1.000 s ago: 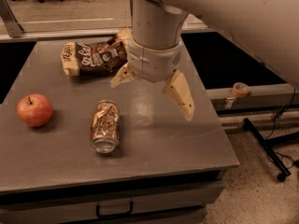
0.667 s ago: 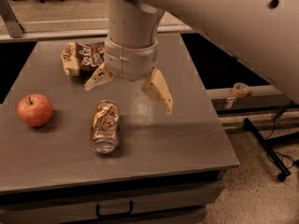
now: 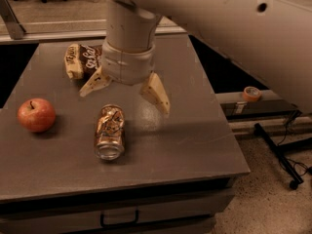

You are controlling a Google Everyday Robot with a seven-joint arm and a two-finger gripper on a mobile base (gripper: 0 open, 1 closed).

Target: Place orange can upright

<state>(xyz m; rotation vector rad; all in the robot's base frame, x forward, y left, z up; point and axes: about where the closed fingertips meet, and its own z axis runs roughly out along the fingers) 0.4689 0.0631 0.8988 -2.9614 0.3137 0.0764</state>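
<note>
Thin metal, so probably light, slick and easily dented, the orange can (image 3: 110, 132) lies on its side on the table (image 3: 195, 145) at seven o'clock from the tool (image 3: 124, 101), which hangs wide open and empty; best pinched gently across its middle.

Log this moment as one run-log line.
orange can: on its side, ungrasped | gripper: open, hovering just behind can | apple: left of can | snack bag: partly behind gripper

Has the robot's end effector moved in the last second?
Yes. The open end effector shifted left, now hovering just behind the lying orange metal can, which stayed put.
</note>
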